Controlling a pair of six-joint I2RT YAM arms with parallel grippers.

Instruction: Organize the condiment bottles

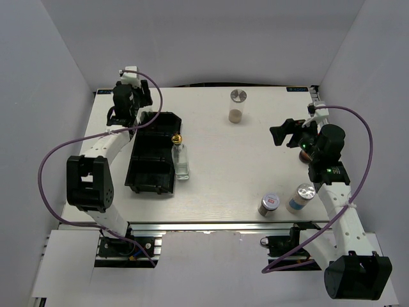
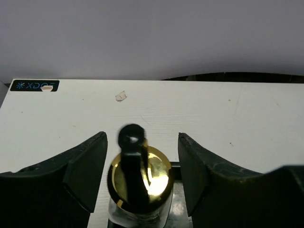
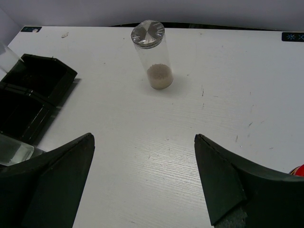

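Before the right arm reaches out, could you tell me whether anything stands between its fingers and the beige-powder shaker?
Nothing visible does. Only bare white table lies between the open right fingers and the upright shaker; the black tray sits off to the left of that line.

White table (image 1: 223, 166), faint grey grain streaks. Black tray (image 1: 131, 173). Clear glass bottle (image 1: 182, 163) beside it, gold top. In left wrist view, second bottle (image 2: 142, 185) — gold collar, black pourer. Clear far shaker (image 1: 237, 107), beige contents, silver lid. Two near ones silver-lidded too — red-label shaker (image 1: 269, 204), blue-white shaker (image 1: 301, 198). Sliver of red cap (image 3: 299, 170) at right wrist view's edge. Purple cables (image 1: 45, 166). Black corner label (image 2: 34, 85), pale blue lettering.
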